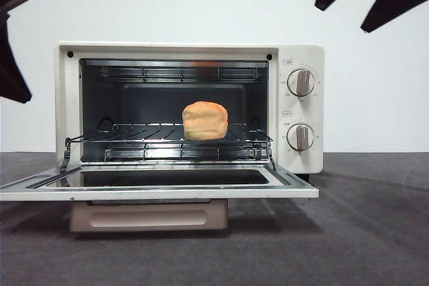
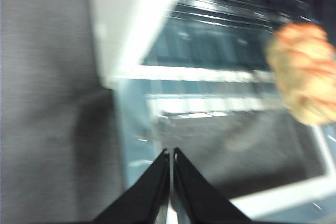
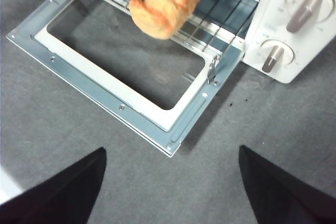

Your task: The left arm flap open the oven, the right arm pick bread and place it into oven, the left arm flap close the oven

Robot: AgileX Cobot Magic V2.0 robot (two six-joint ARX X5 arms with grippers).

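Dark grey table. Oven stands on it, door down flat, just above surface.

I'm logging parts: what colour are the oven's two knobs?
The knobs on the oven are cream-white with grey-brown centre grips, clearest in the front view.

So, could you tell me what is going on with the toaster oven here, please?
The Toshiba-style toaster oven stands with its door flapped down flat, and the bread already sits on the wire rack inside. The right end effector is open, empty, and above the table in front of the door. The left end effector is shut and hovers over the open door's left side. Closing the door is what remains.
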